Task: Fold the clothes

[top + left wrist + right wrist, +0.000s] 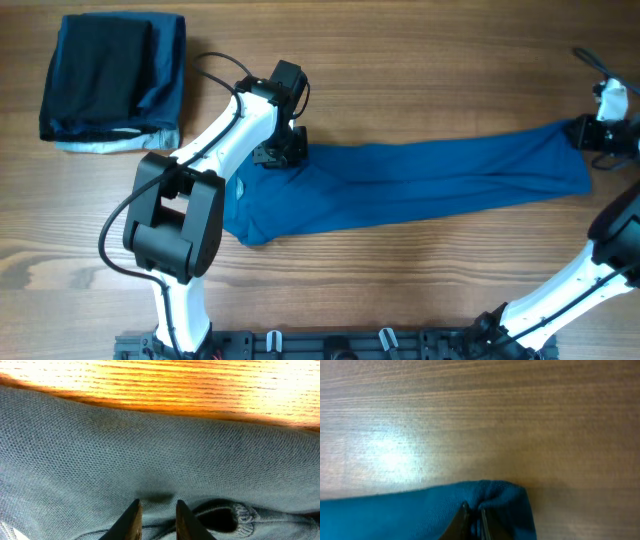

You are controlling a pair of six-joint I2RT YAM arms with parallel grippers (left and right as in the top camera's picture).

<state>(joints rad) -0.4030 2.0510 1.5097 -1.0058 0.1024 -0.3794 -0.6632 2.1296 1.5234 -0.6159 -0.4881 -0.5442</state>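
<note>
at far left a folded dark pile (112, 80) sits on the table (400, 80), apart from the work. just right of it the left hand (283, 152) is just over the shirt (420, 185) at the far edge of its left end, jaws narrow with nothing between them. the shirt lies as one long band, its long axis running left to right and tilting slightly far at the right. at that right tip the right hand (588, 135) is clenched on a bunched corner. each hand is at its own end. i judge a fold means carrying one end along that axis toward the other.
</note>
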